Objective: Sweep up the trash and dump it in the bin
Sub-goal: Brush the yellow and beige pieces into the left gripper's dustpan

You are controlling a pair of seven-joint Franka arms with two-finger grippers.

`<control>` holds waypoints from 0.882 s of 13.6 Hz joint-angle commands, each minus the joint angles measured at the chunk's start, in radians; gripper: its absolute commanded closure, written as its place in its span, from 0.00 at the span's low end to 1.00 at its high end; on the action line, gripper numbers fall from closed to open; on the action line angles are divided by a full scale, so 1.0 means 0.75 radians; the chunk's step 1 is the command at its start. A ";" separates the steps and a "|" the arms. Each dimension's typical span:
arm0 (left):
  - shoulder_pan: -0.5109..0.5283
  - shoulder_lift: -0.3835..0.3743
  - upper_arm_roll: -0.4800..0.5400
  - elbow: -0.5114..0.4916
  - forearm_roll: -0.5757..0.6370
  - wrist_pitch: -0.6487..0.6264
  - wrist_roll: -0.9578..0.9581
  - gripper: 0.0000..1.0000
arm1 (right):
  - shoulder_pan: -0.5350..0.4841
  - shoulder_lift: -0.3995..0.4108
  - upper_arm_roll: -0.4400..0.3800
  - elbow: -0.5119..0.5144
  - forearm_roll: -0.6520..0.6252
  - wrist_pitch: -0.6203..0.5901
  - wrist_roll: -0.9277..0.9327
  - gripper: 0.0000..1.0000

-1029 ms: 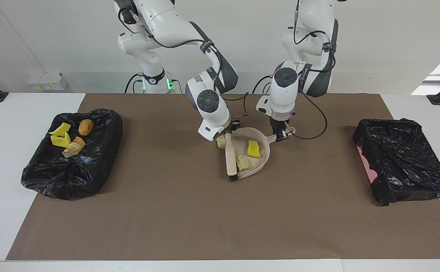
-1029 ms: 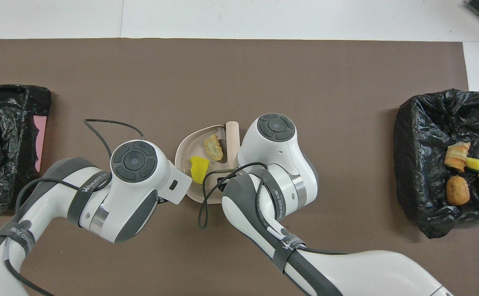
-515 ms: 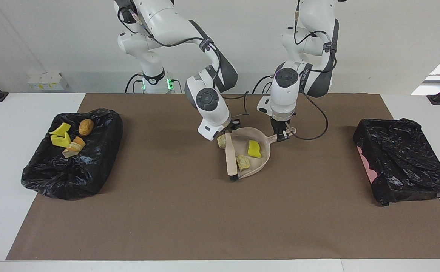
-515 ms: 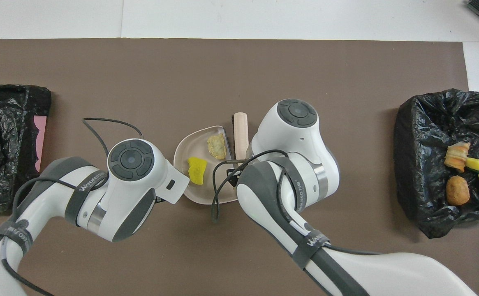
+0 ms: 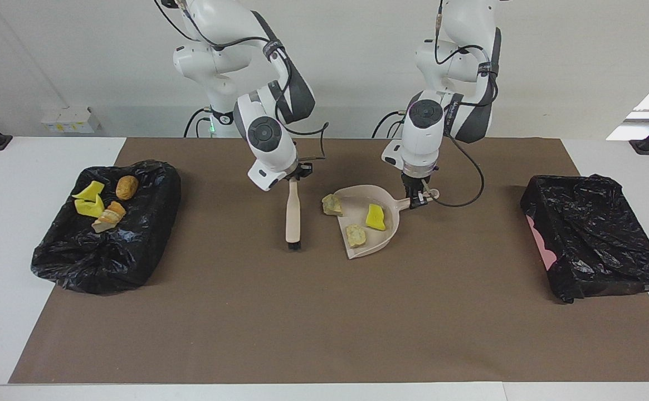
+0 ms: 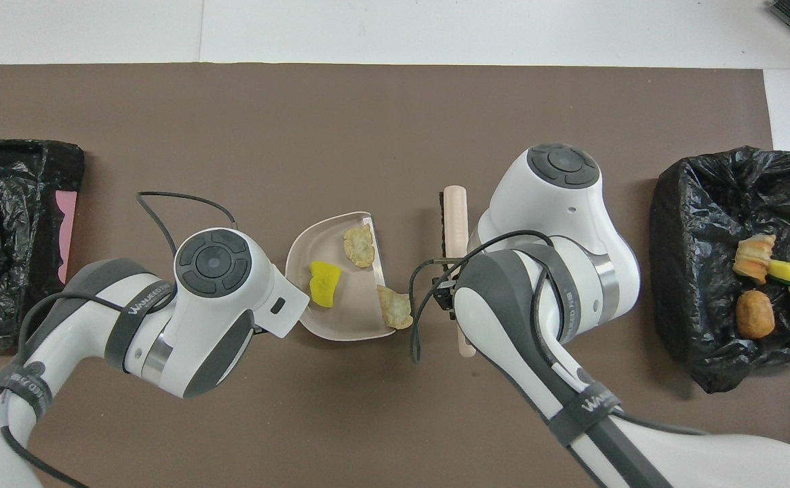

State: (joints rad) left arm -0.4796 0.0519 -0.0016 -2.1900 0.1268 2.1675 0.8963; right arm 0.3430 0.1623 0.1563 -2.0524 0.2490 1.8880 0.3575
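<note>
Plainly, the risk sits at the dustpan's [image 5: 370,225] open lip. The left tool [image 5: 416,201] is clamped on the dustpan's handle, and the pan lies on the counter [image 5: 324,312] under and just forward of that tool. A yellow chunk [image 5: 375,217] and a crusty piece [image 5: 356,235] lie inside the pan, but a third piece [image 5: 332,204] sits right at the rim corner, toward the right tool, and I cannot tell whether it is on the lip or just off it on the counter.

The right tool [image 5: 295,177] is closed on the brush's [image 5: 292,214] handle end, with the brush reaching out roughly level from it and its black bristles at or near the counter, well apart from the pan's mouth.

If the left tool lifts the pan as things lie, that rim piece would likely be left on the counter or roll off the lip. A tilt toward the open edge on the way up could also let the crusty piece near the lip slide out. The grip is partway along the handle, so the loaded pan may sag.

Four lumps already lie in the bin [image 5: 107,228] at the right arm's end; a second bin [image 5: 594,234] at the left arm's end shows nothing in it. Carrying the pan across to the filled bin means passing the right tool and brush, which could knock it.
</note>
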 commanded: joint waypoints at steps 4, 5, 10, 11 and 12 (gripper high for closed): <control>0.026 -0.041 0.000 -0.076 0.023 0.041 0.024 1.00 | 0.152 0.094 0.015 0.071 0.173 0.207 0.069 1.00; 0.026 -0.041 0.004 -0.076 0.023 0.039 0.024 1.00 | 0.164 0.115 0.017 0.112 0.232 0.229 0.067 1.00; 0.048 -0.034 0.004 -0.062 0.021 0.014 0.016 1.00 | 0.148 0.178 0.015 0.260 0.323 0.197 0.067 1.00; 0.052 -0.034 0.004 -0.056 0.021 0.012 0.020 1.00 | 0.144 0.166 0.009 0.258 0.319 0.146 0.069 1.00; 0.056 -0.030 0.006 -0.044 0.021 0.000 0.024 1.00 | 0.132 0.154 -0.006 0.262 0.312 0.065 0.071 1.00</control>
State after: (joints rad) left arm -0.4564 0.0487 0.0004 -2.2008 0.1268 2.1699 0.8996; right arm 0.4633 0.2803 0.1573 -1.8779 0.4747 2.0143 0.4035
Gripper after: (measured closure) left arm 0.692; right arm 0.744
